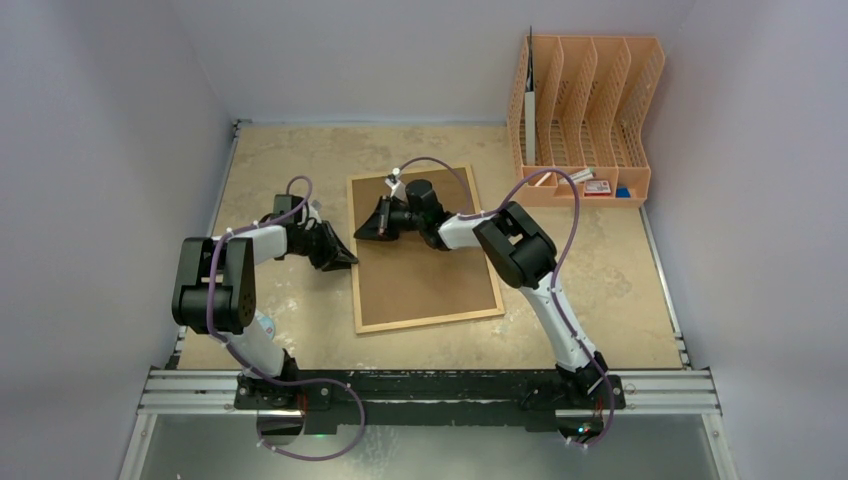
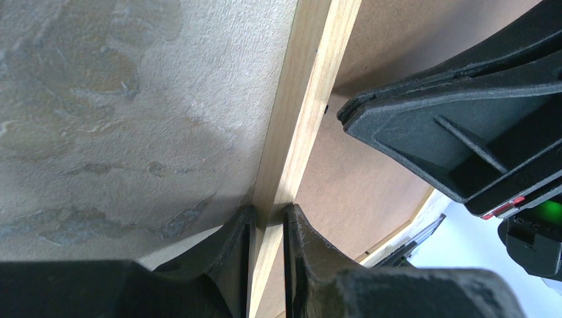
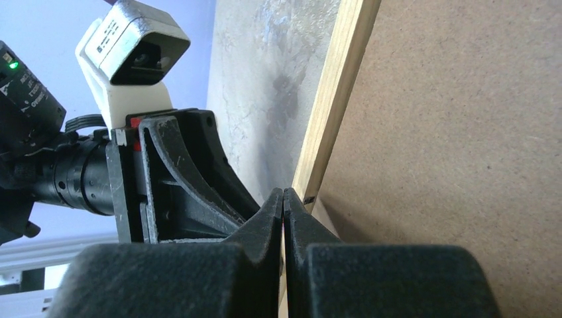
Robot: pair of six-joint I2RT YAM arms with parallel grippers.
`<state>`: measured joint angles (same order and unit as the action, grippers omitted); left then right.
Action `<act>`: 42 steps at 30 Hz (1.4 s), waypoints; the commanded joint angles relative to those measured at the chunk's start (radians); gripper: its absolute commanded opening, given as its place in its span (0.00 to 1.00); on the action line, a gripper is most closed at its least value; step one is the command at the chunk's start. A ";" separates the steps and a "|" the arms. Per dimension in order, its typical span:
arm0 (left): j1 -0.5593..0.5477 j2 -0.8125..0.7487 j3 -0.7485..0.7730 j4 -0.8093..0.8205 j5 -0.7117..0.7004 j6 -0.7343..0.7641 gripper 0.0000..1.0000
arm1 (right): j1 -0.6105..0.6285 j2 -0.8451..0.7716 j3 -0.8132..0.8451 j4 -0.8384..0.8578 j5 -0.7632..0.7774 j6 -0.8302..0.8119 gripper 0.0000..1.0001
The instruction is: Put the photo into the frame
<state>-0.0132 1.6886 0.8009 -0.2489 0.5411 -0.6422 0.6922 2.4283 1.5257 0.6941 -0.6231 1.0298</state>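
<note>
Robot lab bench (image 1: 300, 160), white enclosure walls (image 1: 90, 150)

The top external camera looks down from high behind the near edge over the whole table (image 1: 620, 290), while both wrist cameras sit very close to the frame (image 2: 311, 86), sharing its left wooden border and brown back.

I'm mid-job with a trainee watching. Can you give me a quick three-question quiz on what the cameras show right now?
1. True or false: the frame lies with its brown back facing up.
2. Which has the frame's wooden edge between its fingers? A left gripper; B right gripper; C neither.
3. Fill in: the right gripper's fingers are ____ (open or shut).

Key: 1 true; 2 A; 3 shut.
</note>
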 commanded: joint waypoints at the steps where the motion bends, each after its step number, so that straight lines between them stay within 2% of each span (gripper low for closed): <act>1: -0.011 0.079 -0.025 0.029 -0.176 0.032 0.19 | -0.006 0.004 0.056 -0.063 0.005 -0.034 0.01; 22: -0.012 0.076 -0.029 0.031 -0.178 0.030 0.18 | -0.004 0.042 0.098 -0.219 0.064 -0.091 0.06; 24: -0.011 0.077 -0.029 0.031 -0.178 0.029 0.18 | -0.005 0.037 0.087 -0.196 0.050 -0.082 0.06; 26: -0.011 0.077 -0.029 0.030 -0.179 0.029 0.18 | -0.004 0.021 0.059 -0.123 0.026 -0.051 0.00; 32: -0.010 0.081 -0.027 0.030 -0.181 0.030 0.17 | -0.004 -0.004 0.016 0.064 -0.045 0.012 0.00; 42: -0.012 0.082 -0.029 0.027 -0.184 0.031 0.17 | 0.000 0.017 0.043 0.011 -0.034 -0.015 0.00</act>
<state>-0.0124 1.6905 0.8009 -0.2485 0.5430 -0.6422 0.6895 2.4489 1.5463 0.7113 -0.6468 1.0321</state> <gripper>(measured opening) 0.208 0.004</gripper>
